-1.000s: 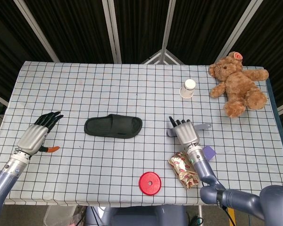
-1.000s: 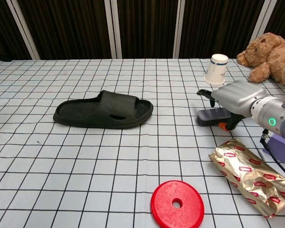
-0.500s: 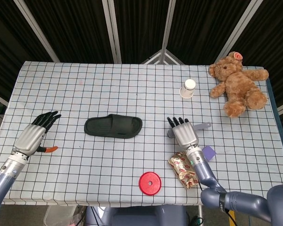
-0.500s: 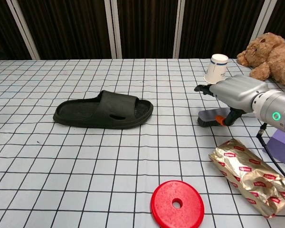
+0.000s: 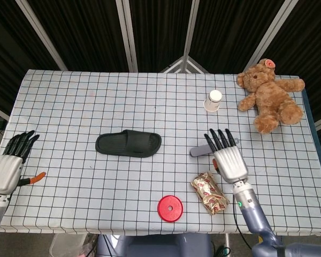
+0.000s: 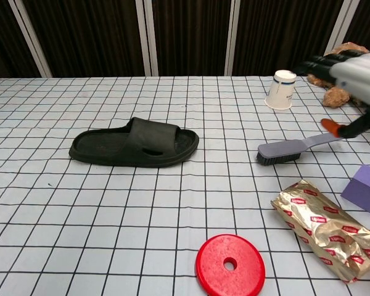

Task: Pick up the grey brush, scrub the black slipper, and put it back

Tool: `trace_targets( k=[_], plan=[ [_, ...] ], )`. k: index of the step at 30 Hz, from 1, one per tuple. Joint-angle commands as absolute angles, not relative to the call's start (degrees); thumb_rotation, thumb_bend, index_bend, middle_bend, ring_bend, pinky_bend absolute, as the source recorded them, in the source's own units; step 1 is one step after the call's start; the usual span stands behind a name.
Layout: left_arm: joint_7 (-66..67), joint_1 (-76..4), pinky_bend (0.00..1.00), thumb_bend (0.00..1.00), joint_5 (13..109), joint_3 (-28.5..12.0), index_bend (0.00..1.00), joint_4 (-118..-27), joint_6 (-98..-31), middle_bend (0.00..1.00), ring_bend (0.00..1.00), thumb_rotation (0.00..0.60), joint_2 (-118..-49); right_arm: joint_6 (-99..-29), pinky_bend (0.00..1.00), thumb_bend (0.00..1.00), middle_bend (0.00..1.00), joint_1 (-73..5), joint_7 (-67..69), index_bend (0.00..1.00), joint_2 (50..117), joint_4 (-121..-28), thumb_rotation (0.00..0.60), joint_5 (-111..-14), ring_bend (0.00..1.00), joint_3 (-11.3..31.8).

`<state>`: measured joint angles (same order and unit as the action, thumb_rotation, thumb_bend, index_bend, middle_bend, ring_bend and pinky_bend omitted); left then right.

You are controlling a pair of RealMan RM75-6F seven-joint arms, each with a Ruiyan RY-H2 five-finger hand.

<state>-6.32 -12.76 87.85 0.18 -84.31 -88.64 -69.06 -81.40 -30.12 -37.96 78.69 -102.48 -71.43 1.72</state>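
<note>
A checked cloth covers the desk (image 5: 150, 101), with dark curtains behind. Both the right hand (image 5: 230, 158) and left hand (image 5: 9, 166) are released, fingers spread; the grey brush (image 6: 288, 150) lies flat.

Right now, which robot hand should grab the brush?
The right hand. It hovers open just above the brush, while the left hand sits far off at the table's other edge, beyond the slipper.

Slipper (image 6: 135, 143) — matt rubber; packet (image 6: 325, 229) — glossy foil.
</note>
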Motion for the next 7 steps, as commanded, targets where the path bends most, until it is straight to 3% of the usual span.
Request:
trace_targets(
  k=[1,7],
  plan=[
    [-3.75,-9.73,0.04,0.1,88.42,1.11,0.0,-83.84,-91.88,0.0,0.0,0.572,-70.24,-94.4,0.0,0.5,0.0,-17.84,-26.15,0.0,73.25,-98.16,0.6,-80.57,0.0,-5.92],
    [0.61,-9.06,0.04,0.09,88.97,1.75,0.0,-86.5,-90.98,0.0,0.0,0.569,-69.82,-95.3,0.0,0.49,0.0,-11.69,-12.59,0.0,69.75,-92.55,0.6,-77.44,0.0,-6.5]
  ],
)
